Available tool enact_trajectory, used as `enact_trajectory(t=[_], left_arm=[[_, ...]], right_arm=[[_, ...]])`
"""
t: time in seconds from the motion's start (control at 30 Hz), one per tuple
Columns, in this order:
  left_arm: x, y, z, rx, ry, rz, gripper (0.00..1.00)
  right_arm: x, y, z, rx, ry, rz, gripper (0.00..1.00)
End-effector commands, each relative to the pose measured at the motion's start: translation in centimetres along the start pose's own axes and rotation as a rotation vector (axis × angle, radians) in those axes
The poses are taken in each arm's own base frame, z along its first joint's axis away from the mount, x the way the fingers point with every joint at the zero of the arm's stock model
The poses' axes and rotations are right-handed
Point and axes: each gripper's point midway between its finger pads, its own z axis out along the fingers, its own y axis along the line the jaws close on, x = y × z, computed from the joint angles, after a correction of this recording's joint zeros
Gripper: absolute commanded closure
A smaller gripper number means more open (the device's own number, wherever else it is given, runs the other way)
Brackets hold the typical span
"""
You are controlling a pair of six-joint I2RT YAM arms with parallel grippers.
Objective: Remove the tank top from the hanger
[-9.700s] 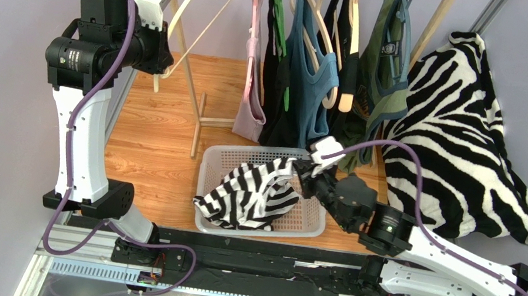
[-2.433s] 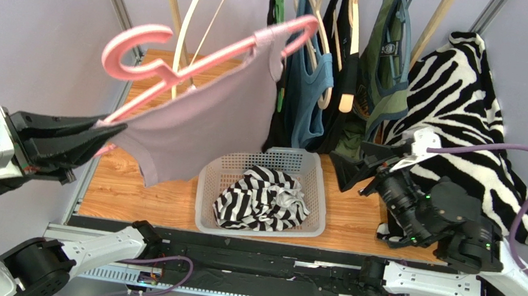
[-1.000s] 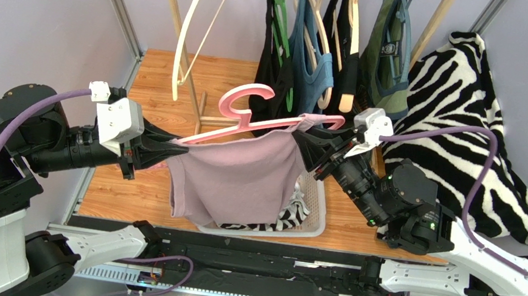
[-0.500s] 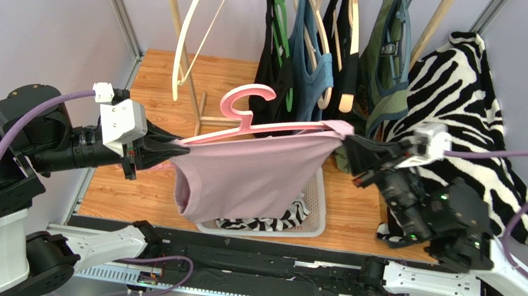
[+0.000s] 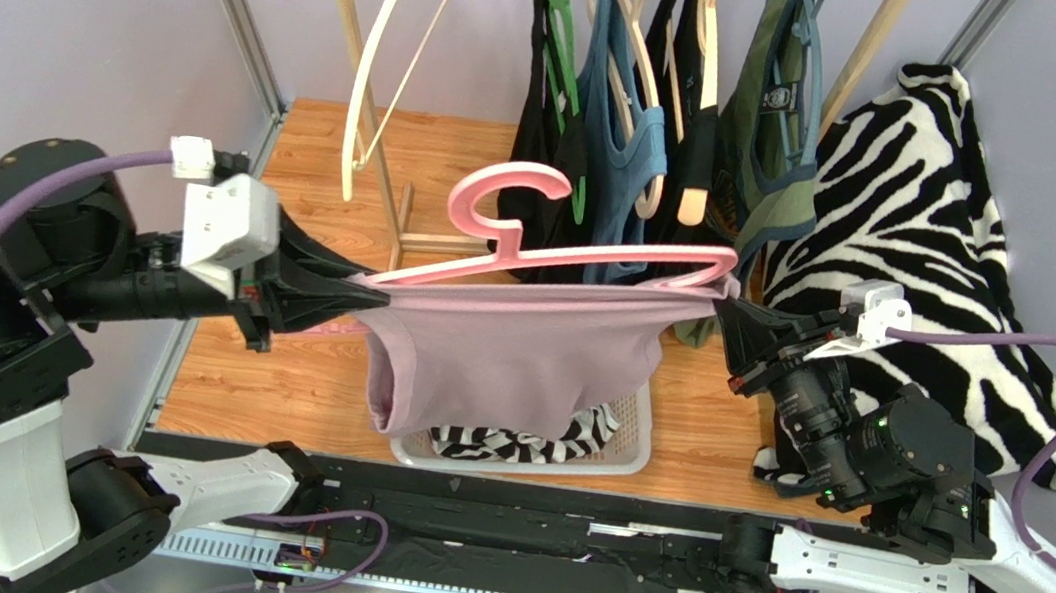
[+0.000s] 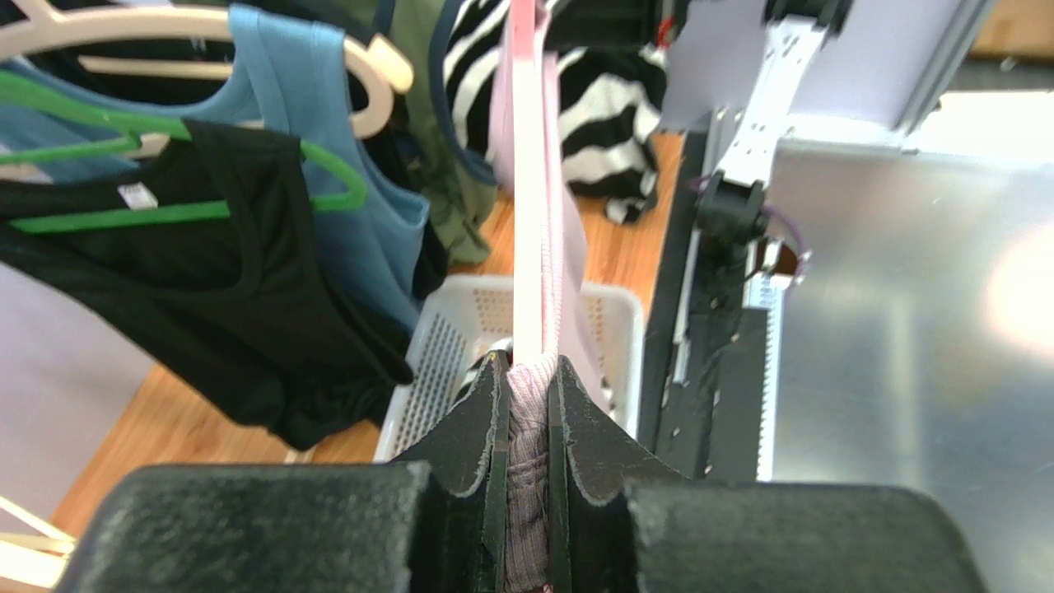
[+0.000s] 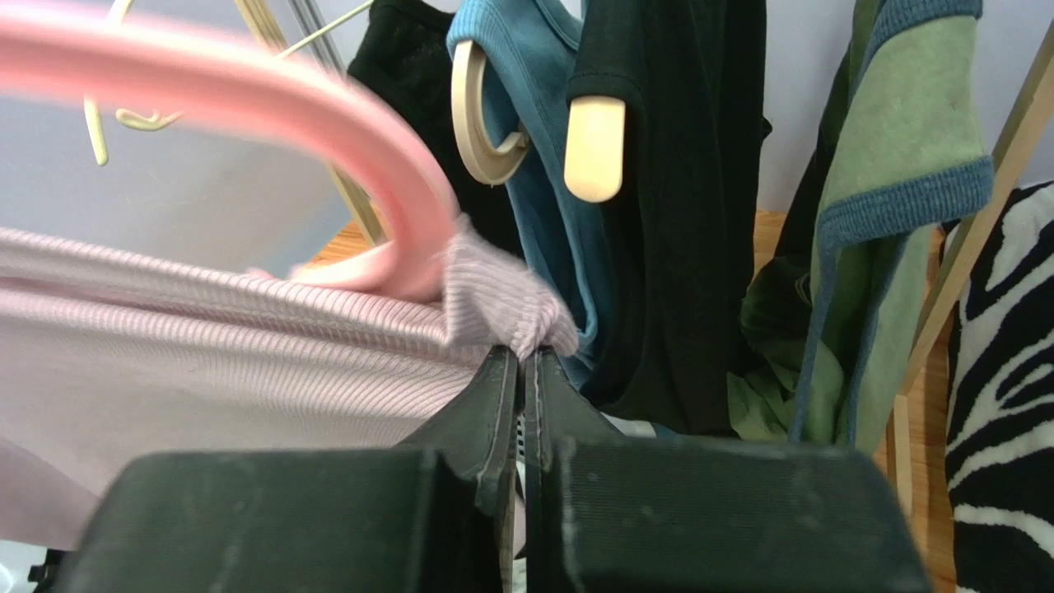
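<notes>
Pink plastic hanger (image 5: 570, 249) carrying a pale pink ribbed tank top (image 5: 511, 363), held level in the air between both arms. The left gripper (image 6: 526, 377) is clamped on the hanger's end and the bunched fabric there. The right gripper (image 7: 522, 361) has its jaws pressed together on the opposite shoulder strap, and the cloth runs taut between them. Directly beneath stands the white perforated plastic basket (image 5: 635, 438), which holds a black-and-white striped garment (image 5: 509, 443). Close behind stands a wooden clothes rack (image 5: 390, 212) with black (image 5: 545, 87), blue (image 5: 618, 111) and green tops (image 5: 783, 117). A zebra-print blanket (image 5: 938, 211) lies behind and beneath the right arm.
</notes>
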Motion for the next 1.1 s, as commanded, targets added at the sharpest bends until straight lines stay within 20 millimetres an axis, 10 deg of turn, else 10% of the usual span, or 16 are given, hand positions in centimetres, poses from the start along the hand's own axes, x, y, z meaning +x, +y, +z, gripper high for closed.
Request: enact_trajectory(t=[0.0,0.2,0.37,0.57,1.07], left_arm=[[-5.3,-4.9,-3.8,0.108,-0.199,0.063,1.00],[-6.3,-5.3,-3.7,0.132,-0.228,0.033,1.00],[-6.0,-0.3,-1.9,-0.050,-0.196,0.021,1.00],[-3.8,5.7,0.9,-0.206,-0.093,0.033,1.00],[0.9,3.7,5.6,0.021,0.066,0.058,1.00]], right_arm=[[-0.8,-5.4,-1.6,0.212,-0.025,-0.024,1.00],[0.3,-5.3,-1.5,0.208,0.007,-0.066,1.00],[2.5,-0.1,1.4,0.078,0.127,-0.233,1.00],[3.7,4.8,3.9,-0.052,0.211,-0.360,0.70],[-4.5,7.8,0.0,-0.398,0.192,-0.367,0.51]])
